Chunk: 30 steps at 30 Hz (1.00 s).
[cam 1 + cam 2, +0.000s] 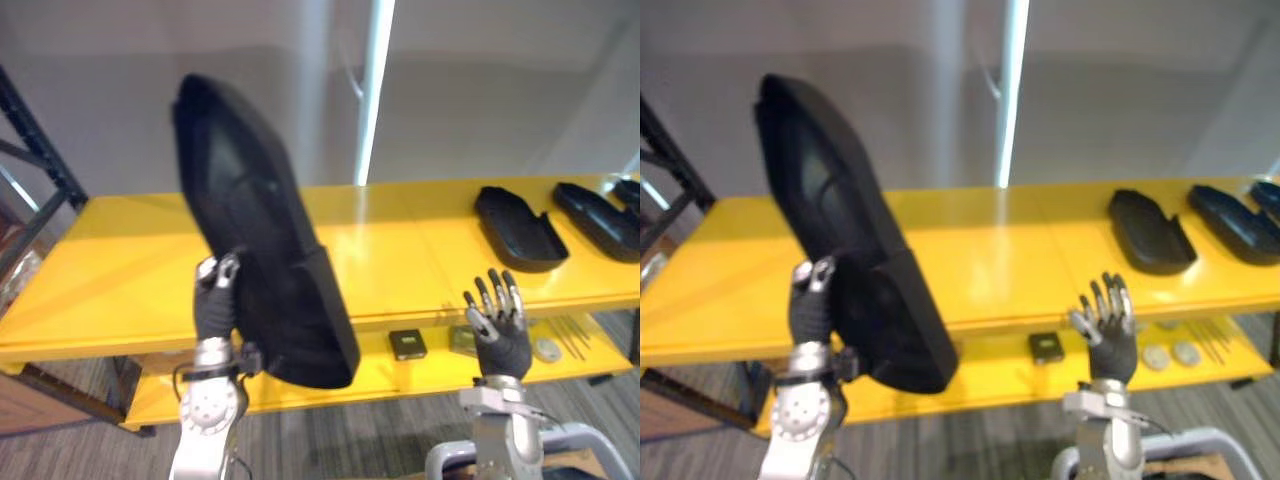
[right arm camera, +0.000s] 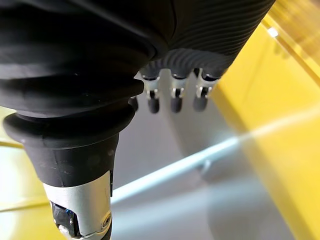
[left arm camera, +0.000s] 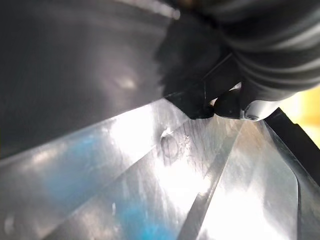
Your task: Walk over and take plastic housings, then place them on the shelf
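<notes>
Left hand (image 1: 214, 302) grips the left side edge of a large black plastic housing (image 1: 255, 220), thumb and fingers clamped on it. The housing is held up in the air, close to upright with its top leaning left. It's in front of the left half of the long yellow shelf (image 1: 400, 250) and clear of the top board. In the left wrist view a dark fingertip (image 3: 235, 102) presses on the housing's glossy face.

Right hand (image 1: 498, 322) is raised near the shelf's front edge, right of centre. Fingers are straight and spread, holding nothing.

On the top board at the right lies a second black plastic housing (image 1: 518, 228), open side up. A third black plastic housing (image 1: 598, 220) lies just right of it, not touching.

On the lower board are a small black square box (image 1: 407, 344), pale round discs (image 1: 1186, 352) and thin metal rods (image 1: 570, 335). A black metal rack upright (image 1: 40, 150) stands at far left. Behind is a grey wall (image 1: 500, 100) with a bright vertical strip (image 1: 372, 90).
</notes>
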Available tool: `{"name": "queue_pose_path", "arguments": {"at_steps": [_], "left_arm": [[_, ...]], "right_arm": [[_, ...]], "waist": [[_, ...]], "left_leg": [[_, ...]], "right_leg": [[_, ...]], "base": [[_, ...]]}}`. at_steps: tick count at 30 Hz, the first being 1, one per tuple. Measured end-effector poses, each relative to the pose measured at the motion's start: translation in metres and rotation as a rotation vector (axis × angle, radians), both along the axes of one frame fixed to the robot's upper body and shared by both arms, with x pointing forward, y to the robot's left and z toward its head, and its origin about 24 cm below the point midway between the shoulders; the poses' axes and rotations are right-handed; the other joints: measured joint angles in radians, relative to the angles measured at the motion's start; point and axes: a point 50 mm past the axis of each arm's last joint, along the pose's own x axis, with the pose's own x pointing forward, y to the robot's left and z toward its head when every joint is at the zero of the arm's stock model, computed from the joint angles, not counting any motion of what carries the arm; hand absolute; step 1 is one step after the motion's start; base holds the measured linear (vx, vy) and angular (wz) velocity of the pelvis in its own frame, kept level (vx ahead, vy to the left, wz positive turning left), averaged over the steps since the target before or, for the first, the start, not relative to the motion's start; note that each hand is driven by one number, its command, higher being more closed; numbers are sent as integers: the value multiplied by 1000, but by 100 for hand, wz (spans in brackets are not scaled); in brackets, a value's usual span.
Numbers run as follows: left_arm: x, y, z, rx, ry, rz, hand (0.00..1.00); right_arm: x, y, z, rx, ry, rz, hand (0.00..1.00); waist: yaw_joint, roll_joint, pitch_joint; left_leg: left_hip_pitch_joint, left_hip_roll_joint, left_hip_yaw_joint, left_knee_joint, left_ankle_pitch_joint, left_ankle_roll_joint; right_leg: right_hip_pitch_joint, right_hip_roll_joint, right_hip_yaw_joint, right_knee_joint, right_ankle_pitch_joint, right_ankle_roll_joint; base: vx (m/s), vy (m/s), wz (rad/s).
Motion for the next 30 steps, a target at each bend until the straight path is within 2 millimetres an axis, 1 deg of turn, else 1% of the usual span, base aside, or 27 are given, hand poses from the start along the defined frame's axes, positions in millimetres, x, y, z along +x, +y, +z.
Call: {"name": "queue_pose_path", "arguments": {"at_steps": [2,3,4,5,7,9,10,14,16,17,19,23,27,30], "left_arm": [[17,-3,-1,59,41,-10,100],[22,-2,-2,79,61,-1,100],[31,1,-4,108,93,28,100],[35,2,-5,120,107,37,100],[55,12,-11,188,182,81,100],[63,23,-13,208,224,132,100],[66,28,-9,210,232,159,100],[82,37,1,240,264,218,100],[93,49,-2,253,324,271,100],[95,52,-5,254,338,283,100],[98,63,-17,266,414,323,100],[99,70,-38,296,524,353,100],[97,72,-54,323,623,385,100],[95,74,-72,312,710,417,100]], "right_arm": [[0,0,0,-2,2,1,0],[-1,0,0,-4,2,5,0],[-1,0,0,-8,-2,15,0],[-2,0,-1,-11,1,15,0],[-4,-1,-3,-32,16,27,0],[-4,0,-3,-48,25,48,0],[-4,0,-5,-51,33,60,0],[-5,3,-9,-66,63,90,0],[-5,5,-9,-70,63,115,0],[-5,7,-10,-71,63,124,0],[-6,11,-12,-67,77,150,0],[-9,17,-17,-52,120,169,0],[-11,22,-22,-29,162,169,0],[-13,27,-25,-11,188,173,0]], "waist": [[-21,2,-1],[-30,4,-2],[-39,9,-5],[-42,10,-6],[-67,10,-5],[-74,13,-4],[-82,14,-5],[-86,18,-2],[-88,30,3],[-89,34,4],[-90,40,6],[-93,40,7],[-94,41,8],[-100,34,16]], "left_leg": [[15,1,33,0,-7,-2],[15,2,46,0,-10,-3],[17,4,64,1,-12,-3],[17,5,72,1,-13,-3],[19,8,89,1,-14,-4],[33,13,109,1,-18,-8],[33,15,110,1,-18,-9],[33,19,112,1,-18,-9],[32,19,119,0,-18,-9],[31,20,123,0,-18,-9],[30,20,130,0,-18,-9],[17,20,131,2,-18,-8],[-3,21,137,5,-18,-8],[-4,24,150,18,-21,-6]], "right_leg": [[-6,1,27,-2,3,3],[-15,3,39,-1,5,3],[-22,5,53,-4,12,5],[-28,7,59,-4,15,5],[-33,12,67,-13,26,3],[-33,17,73,-13,30,1],[-33,19,73,-13,32,1],[-34,22,73,-14,35,0],[-40,23,76,-15,44,1],[-44,24,78,-16,48,1],[-48,26,89,-22,54,-2],[-52,27,91,-41,70,0],[-69,29,94,-54,92,-1],[-73,30,101,-54,94,0]], "base": [[1,20,-44],[-6,19,-50],[-11,11,-37],[-8,7,-39],[-3,-10,-27],[3,-18,-23],[6,-22,-11],[0,0,0],[-28,-15,-8],[-27,-9,-17],[-24,-11,-11],[-20,-13,0],[-37,-18,-5],[-29,-21,-11]]}}
